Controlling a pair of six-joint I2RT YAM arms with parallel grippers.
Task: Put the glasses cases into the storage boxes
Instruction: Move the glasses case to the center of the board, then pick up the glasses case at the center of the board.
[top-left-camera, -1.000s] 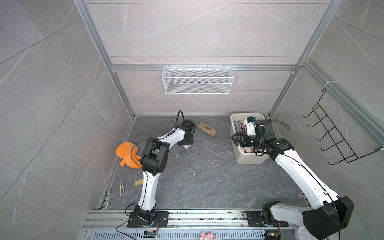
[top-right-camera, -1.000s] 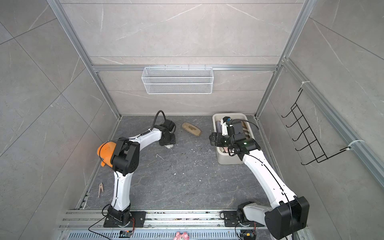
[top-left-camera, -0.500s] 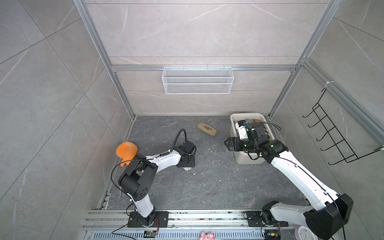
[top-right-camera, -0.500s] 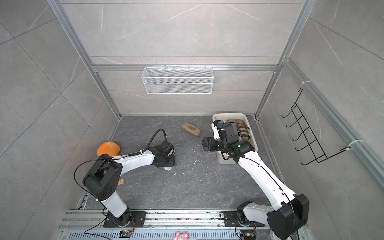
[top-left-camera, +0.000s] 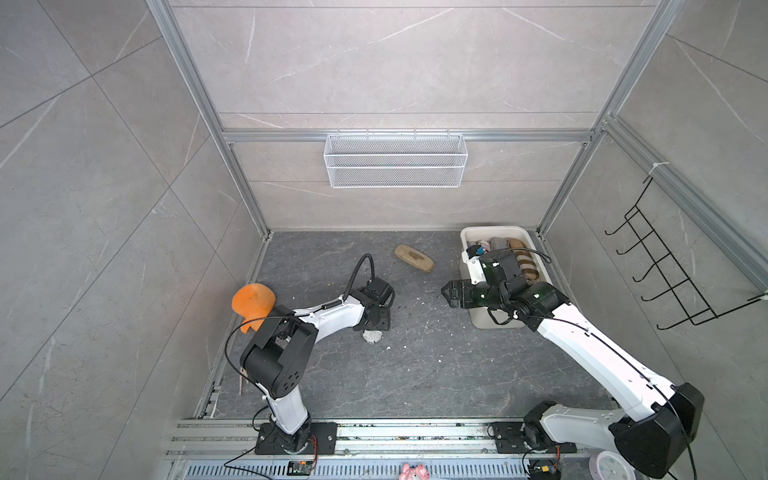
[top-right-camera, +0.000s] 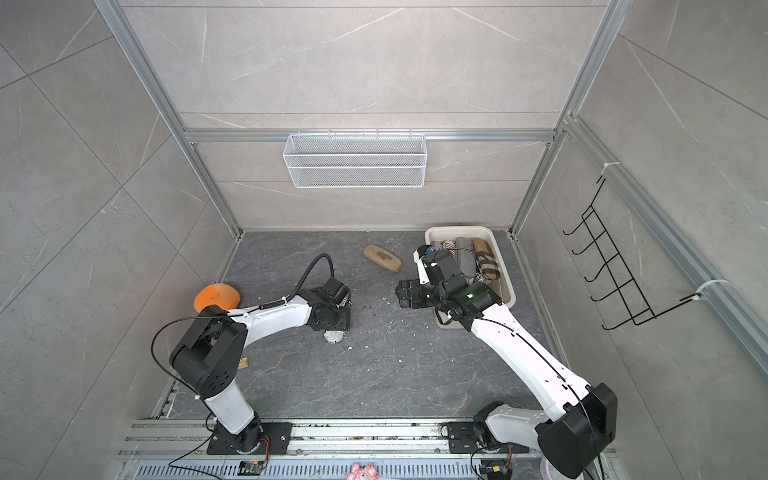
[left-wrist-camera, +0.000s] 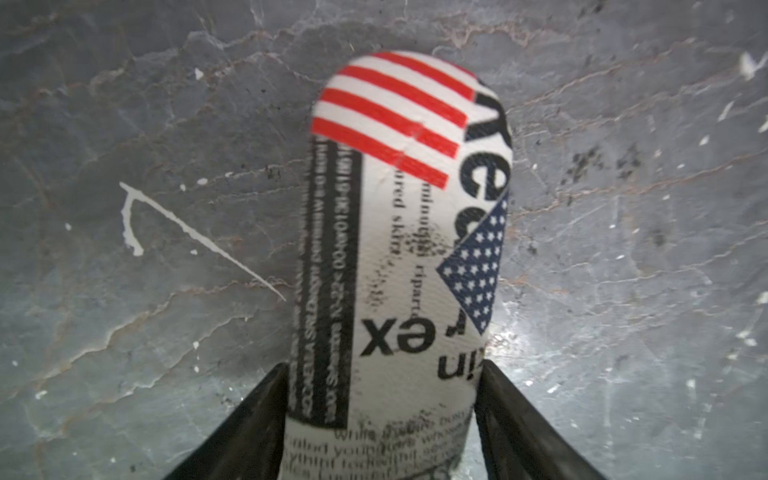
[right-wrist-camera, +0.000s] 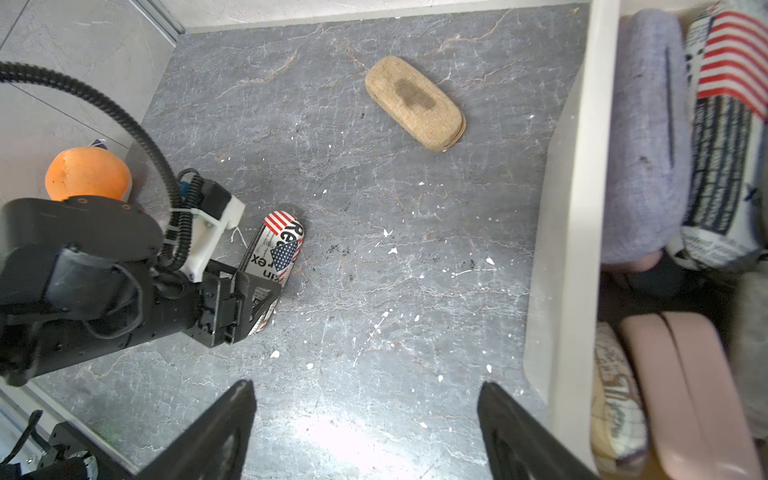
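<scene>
Both top views look down on you from high above the rail end, facing the back wall; they share the whole floor (top-left-camera: 415, 365), both arms and the tub (top-right-camera: 508, 286). Your left wrist camera sits close over the newspaper case (left-wrist-camera: 399, 257). Your right wrist camera hangs higher, taking in the floor, tub rim, tan case (right-wrist-camera: 414, 102) and that same newspaper case.

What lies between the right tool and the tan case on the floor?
Only bare grey floor with white specks between the open right tool and the tan case, in the right wrist view.
</scene>
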